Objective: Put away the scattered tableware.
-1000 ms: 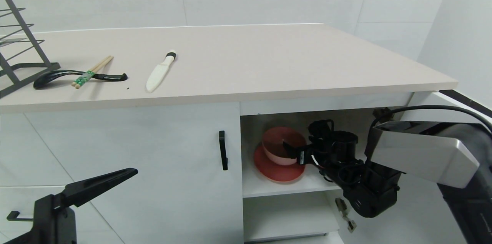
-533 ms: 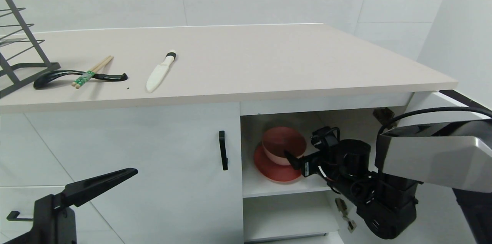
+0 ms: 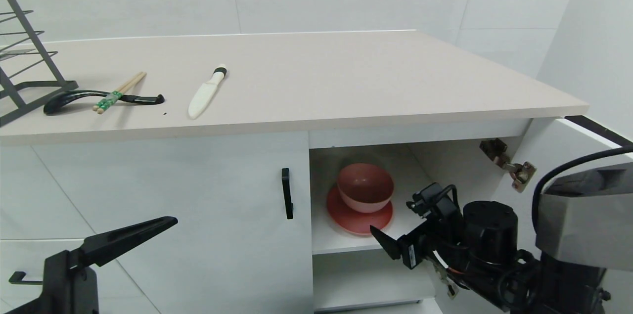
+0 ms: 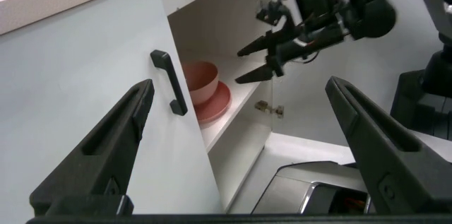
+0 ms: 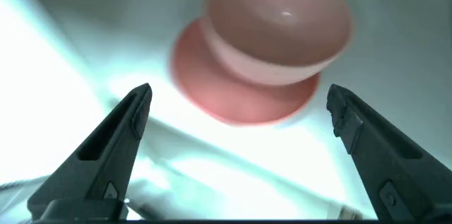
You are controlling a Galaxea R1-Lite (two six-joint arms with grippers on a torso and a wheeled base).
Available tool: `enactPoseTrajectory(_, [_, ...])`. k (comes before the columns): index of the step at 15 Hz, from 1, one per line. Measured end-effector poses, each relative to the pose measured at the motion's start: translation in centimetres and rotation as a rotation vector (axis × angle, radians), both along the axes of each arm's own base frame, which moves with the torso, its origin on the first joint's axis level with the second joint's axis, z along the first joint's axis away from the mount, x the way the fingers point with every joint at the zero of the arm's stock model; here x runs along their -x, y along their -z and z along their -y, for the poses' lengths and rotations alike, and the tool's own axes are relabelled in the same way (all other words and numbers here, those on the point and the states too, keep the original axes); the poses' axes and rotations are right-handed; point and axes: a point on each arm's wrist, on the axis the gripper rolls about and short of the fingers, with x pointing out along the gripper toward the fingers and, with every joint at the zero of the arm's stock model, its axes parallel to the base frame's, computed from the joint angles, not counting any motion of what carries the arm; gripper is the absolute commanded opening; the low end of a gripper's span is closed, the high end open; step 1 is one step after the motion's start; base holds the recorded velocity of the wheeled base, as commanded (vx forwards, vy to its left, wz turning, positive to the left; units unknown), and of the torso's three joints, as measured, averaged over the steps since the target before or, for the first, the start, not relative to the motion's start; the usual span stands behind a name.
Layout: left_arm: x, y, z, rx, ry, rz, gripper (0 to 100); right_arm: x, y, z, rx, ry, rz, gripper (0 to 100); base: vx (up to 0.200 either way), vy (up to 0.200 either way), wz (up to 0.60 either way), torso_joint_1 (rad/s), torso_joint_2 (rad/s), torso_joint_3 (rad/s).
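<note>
— On the cupboard's upper shelf, what's stowed?
— Pink bowl [image 3: 365,187], upright, sitting in the middle of the red plate [image 3: 358,221]. Both are well inside the open compartment of the cupboard [image 3: 445,156].
— Right arm?
— Right gripper [image 4: 244,66] hangs just outside the shelf edge, pointing at the bowl but apart from it. Its fingers are spread wide with nothing between them.
— Left?
— Left gripper [image 4: 239,85] sits low in front of the closed door, well to the left of the door handle [image 3: 286,200]. Also gaping and empty.
— What's not yet put away?
— Three items at the left end of the counter [image 3: 346,76]: the chopsticks [image 3: 118,92] lie across the black spoon [image 3: 69,99], touching it, and the cream knife [image 3: 205,94] is just beside them. A wire rack [image 3: 24,57] stands at the far left.
— Handling?
— My read is that all three are light and stiff. The chopsticks are thin and will likely roll or split apart, so pinch across both at mid-length. The spoon is curved and glossy, probably slippery, so take the handle where it lifts off the counter. The knife lies flat, so grip across its dark-banded handle end. It may be sheathed, but I can't tell from here.
— Bowl and plate?
— They look like smooth hard plastic. Nothing more to do with them, I'd judge.
</note>
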Motion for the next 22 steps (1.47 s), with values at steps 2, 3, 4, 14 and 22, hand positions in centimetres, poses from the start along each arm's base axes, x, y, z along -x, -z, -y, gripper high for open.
enactPoseTrajectory(2, [0.0, 0.0, 0.0, 0.0, 0.0, 0.0, 100, 1.5, -1.4, 0.6, -0.008, -0.011, 0.013, 100, 0.0, 0.0, 0.0, 0.0, 0.0, 0.0])
enactPoseTrajectory(3, [0.0, 0.0, 0.0, 0.0, 0.0, 0.0, 100, 2.2, -2.1, 1.0, -0.009, -0.014, 0.021, 100, 0.0, 0.0, 0.0, 0.0, 0.0, 0.0])
enactPoseTrajectory(4, [0.0, 0.0, 0.0, -0.002, 0.0, -0.002, 100, 2.9, -2.7, 1.5, -0.009, -0.017, 0.03, 100, 0.0, 0.0, 0.0, 0.0, 0.0, 0.0])
enactPoseTrajectory(14, [-0.3, -0.3, -0.3, 0.029, -0.046, -0.017, 100, 6.2, -7.2, 5.5, -0.069, 0.06, 0.163, 100, 0.0, 0.0, 0.0, 0.0, 0.0, 0.0])
enactPoseTrajectory(22, [2.4, 1.3, -4.4, 0.056, -0.364, -0.089, 100, 6.5, -8.6, 6.7, -0.091, 0.106, 0.221, 100, -0.125, 0.0, 0.0, 0.002, 0.0, 0.003])
